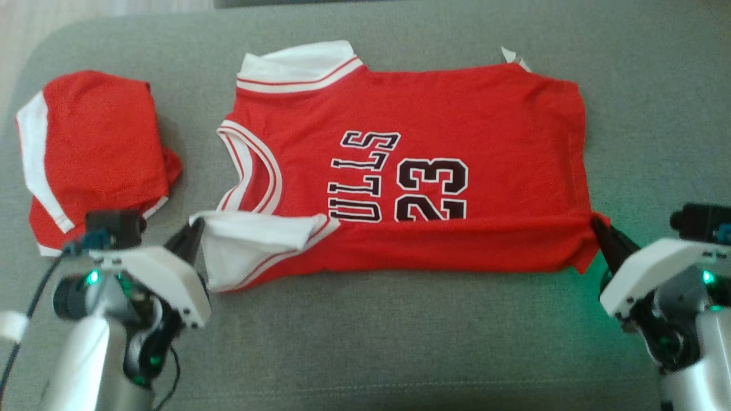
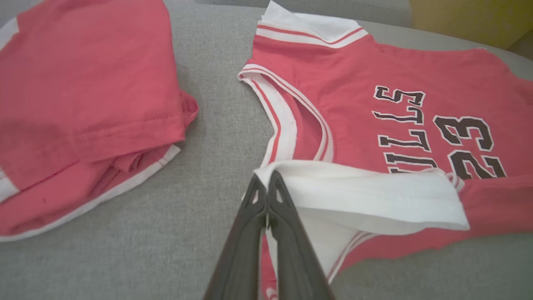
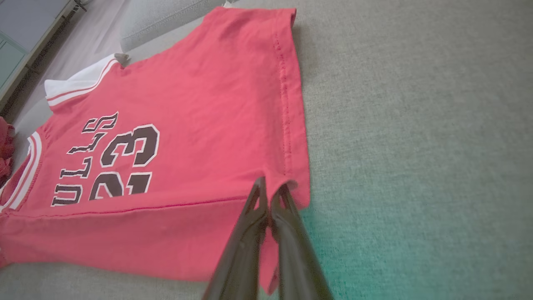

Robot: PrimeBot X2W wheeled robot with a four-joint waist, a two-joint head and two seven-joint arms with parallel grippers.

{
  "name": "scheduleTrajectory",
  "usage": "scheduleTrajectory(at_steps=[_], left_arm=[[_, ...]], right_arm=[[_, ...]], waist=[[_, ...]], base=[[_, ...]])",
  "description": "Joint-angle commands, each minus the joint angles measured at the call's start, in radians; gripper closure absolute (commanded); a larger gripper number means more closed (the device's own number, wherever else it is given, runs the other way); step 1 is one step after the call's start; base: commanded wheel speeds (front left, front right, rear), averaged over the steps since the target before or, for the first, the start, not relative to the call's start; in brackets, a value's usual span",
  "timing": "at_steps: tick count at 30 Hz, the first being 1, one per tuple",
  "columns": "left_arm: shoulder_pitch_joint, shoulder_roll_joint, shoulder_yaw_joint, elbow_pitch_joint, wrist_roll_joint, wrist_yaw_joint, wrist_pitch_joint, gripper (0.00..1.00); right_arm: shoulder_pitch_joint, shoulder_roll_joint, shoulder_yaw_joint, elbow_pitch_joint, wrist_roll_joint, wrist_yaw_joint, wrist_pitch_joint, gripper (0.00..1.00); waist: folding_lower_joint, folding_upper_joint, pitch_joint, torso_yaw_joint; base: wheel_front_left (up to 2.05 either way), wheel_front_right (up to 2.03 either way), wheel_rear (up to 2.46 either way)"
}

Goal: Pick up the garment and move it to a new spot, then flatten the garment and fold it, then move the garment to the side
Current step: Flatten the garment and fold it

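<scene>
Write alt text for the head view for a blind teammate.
A red number 23 jersey lies across a grey cushion, its near edge folded over, with the left gripper pinching its white-trimmed corner and the right gripper its hem corner. A folded red garment sits at left.

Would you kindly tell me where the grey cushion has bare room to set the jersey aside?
The grey cushion is bare along the wide near strip in front of the red jersey, and right of its hem. A narrower strip runs beyond its far edge. The left is crowded: the folded red garment lies close beside the jersey's neckline.
</scene>
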Motion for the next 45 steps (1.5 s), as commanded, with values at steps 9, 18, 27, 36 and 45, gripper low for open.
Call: scheduleTrajectory(at_steps=[9,18,27,36,45], left_arm=[[-0.188,0.005,0.031,0.117,0.0,-0.011,-0.137,0.0],[-0.16,-0.045,0.044,0.109,0.083,0.059,-0.49,0.0],[-0.005,-0.072,0.038,0.023,0.15,0.109,-0.596,0.0],[0.086,-0.086,0.032,0.014,0.154,0.113,-0.599,0.0],[0.093,-0.087,0.016,0.033,0.159,0.107,-0.599,0.0]], right_arm=[[-0.121,-0.027,0.067,0.02,0.007,-0.001,-0.177,0.0],[-0.073,-0.04,0.112,-0.06,-0.139,-0.001,-0.504,0.0],[0.056,-0.013,0.107,-0.143,-0.222,-0.001,-0.611,0.0],[0.123,0.011,0.103,-0.154,-0.225,-0.001,-0.592,0.0],[0.129,0.011,0.1,-0.141,-0.218,-0.001,-0.574,0.0]], waist=[[0.0001,0.0,0.071,-0.013],[0.0001,0.0,0.07,-0.012],[0.0001,0.0,0.016,-0.028],[0.0001,0.0,-0.016,-0.03],[0.0001,0.0,-0.019,-0.027]], base=[[0.0,0.0,0.0],[0.0,0.0,0.0],[0.0,0.0,0.0],[0.0,0.0,0.0],[0.0,0.0,0.0]])
